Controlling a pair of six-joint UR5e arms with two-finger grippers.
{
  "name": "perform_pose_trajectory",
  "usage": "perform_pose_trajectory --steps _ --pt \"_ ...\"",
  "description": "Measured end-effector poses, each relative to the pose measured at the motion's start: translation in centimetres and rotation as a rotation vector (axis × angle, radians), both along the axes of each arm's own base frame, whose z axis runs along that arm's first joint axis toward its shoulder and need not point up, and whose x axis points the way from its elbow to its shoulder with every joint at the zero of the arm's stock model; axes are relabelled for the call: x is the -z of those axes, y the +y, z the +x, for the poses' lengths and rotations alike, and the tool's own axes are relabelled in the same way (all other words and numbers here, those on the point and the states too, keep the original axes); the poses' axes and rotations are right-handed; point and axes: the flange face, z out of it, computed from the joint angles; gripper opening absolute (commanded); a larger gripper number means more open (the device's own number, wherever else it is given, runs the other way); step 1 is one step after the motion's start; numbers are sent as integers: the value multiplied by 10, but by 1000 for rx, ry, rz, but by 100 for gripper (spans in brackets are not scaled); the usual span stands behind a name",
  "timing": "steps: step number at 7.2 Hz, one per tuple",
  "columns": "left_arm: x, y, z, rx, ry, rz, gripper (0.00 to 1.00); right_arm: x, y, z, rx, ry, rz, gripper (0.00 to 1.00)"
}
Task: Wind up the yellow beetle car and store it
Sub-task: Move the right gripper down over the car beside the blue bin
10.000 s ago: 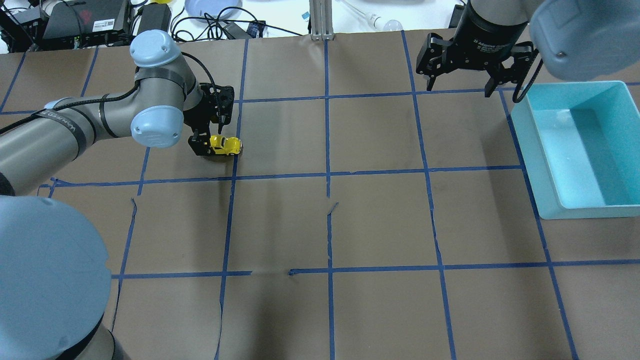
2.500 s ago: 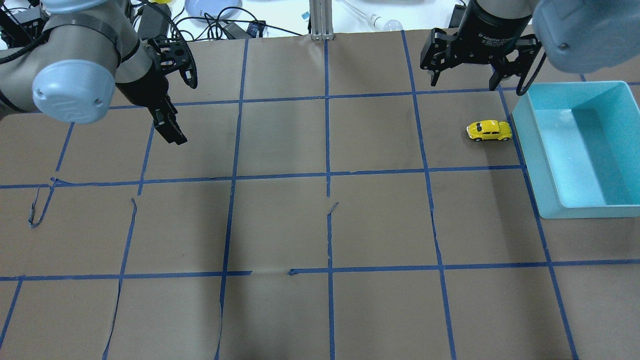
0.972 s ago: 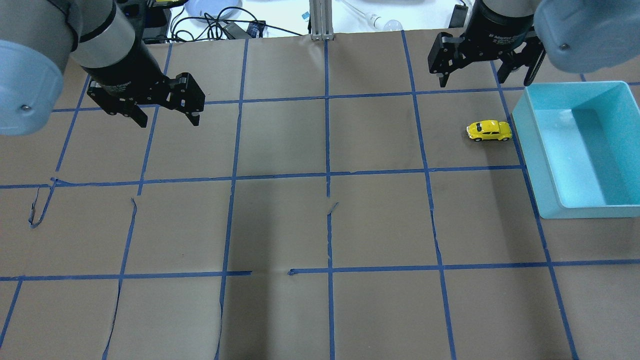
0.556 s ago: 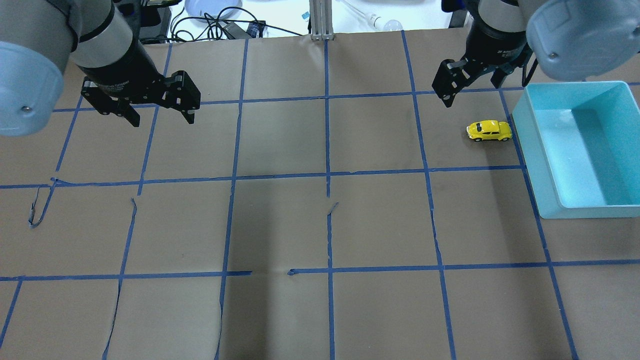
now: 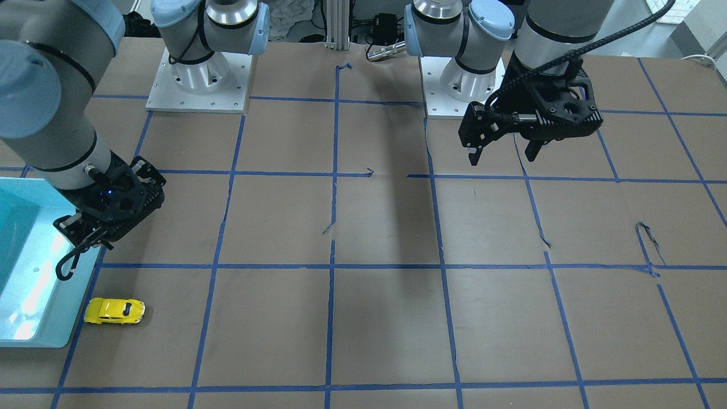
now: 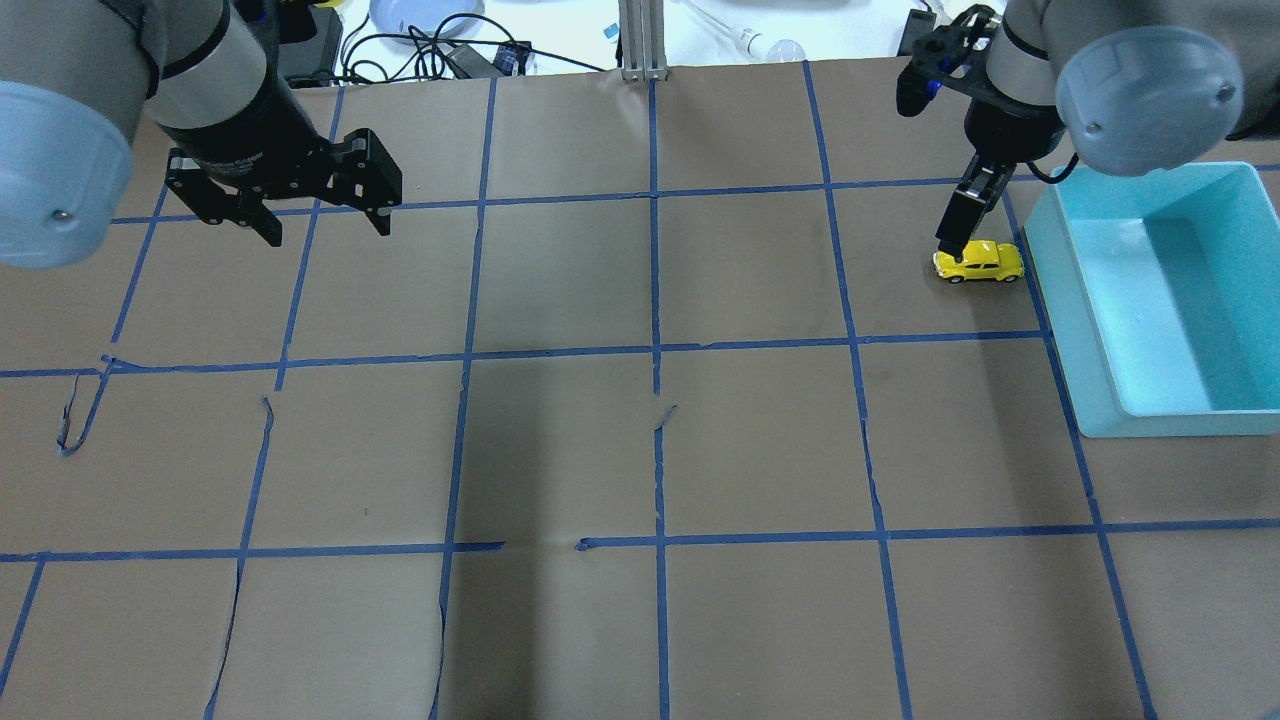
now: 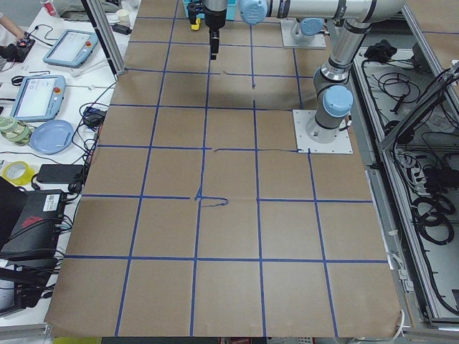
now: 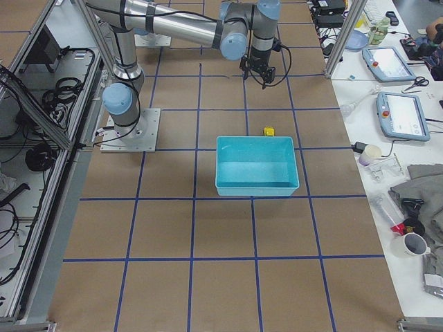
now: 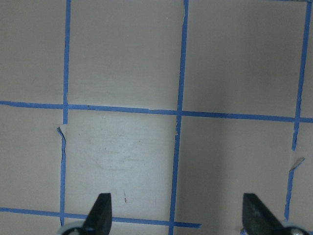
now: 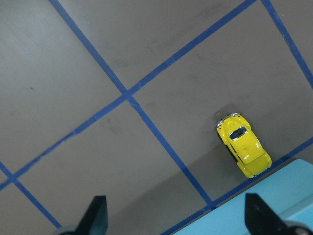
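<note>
The yellow beetle car (image 6: 978, 262) stands on its wheels on the brown paper, just beside the near-left wall of the teal bin (image 6: 1060, 330). It also shows in the front view (image 5: 114, 311) and the right wrist view (image 10: 243, 145). My right gripper (image 6: 958, 225) is open and empty, turned side-on, hovering just behind the car and apart from it. In its wrist view the car lies ahead and right of the middle of the gap. My left gripper (image 6: 327, 228) is open and empty above the far left of the table, far from the car.
The bin (image 5: 34, 295) holds nothing that I can see. Blue tape lines grid the paper, with small tears (image 6: 665, 412) near the middle. Cables, a plate and boxes (image 6: 420, 30) lie beyond the far table edge.
Ten seconds ago the left gripper was at the car on the left; the car then rolled to beside the bin. In the last second the right gripper has turned and dropped toward the car.
</note>
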Motion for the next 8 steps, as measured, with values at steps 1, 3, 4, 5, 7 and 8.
perform_pose_trajectory --steps 1,3,4,5,7,8 --pt "-1 0 0 3 -3 -7 94 20 -12 -17 -108 -2 12 100" --pt "-1 0 0 5 0 -9 94 58 -36 -44 -320 -7 22 98" --pt "0 -1 -1 6 1 -10 94 78 -47 -53 -408 -8 18 95" --pt "0 -1 -1 6 2 -10 94 96 -57 -59 -480 -4 13 95" --pt "-2 -4 0 9 0 -27 100 130 -74 -73 -600 7 8 95" --pt "-6 -8 0 13 0 -60 100 145 -78 -79 -622 4 17 95"
